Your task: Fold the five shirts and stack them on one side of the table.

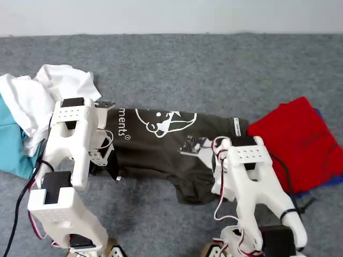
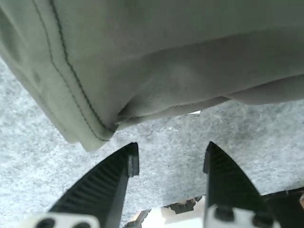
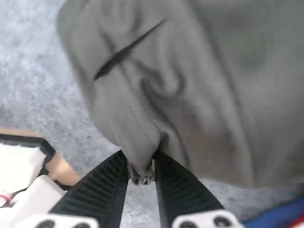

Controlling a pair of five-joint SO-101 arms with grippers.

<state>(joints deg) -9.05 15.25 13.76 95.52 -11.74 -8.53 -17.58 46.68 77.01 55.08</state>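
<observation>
From where I stand, the dark olive shirt (image 1: pixel 161 142) of soft cotton, printed in white with a cartoon figure and lettering, lies stretched left to right across the middle of the grey carpet-like table (image 1: pixel 214 64), between the two white arms. The right gripper (image 3: pixel 141 164) has its black ribbed jaws pinched tight on a small bunch of the shirt's cloth at its right near edge, and I take that to be the hold it needs for lifting that side over into a fold. The left gripper (image 2: pixel 172 154) stands with its jaws spread wide and nothing between them, low over bare table just beside the stitched hem of the shirt (image 2: pixel 166 61) at its left end. It looks lined up to take that hem so both ends can be carried together. The shirt looks only partly tidied: its far edge runs fairly straight, but the near right part sags out in a rumpled flap. On the right, a folded red shirt (image 1: pixel 292 142) sits on a blue shirt (image 1: pixel 329 179), which seems to be the stack under way. At far left a crumpled white shirt (image 1: pixel 37 96) lies heaped, partly over a teal shirt (image 1: pixel 10 144), both apparently waiting their turn.
</observation>
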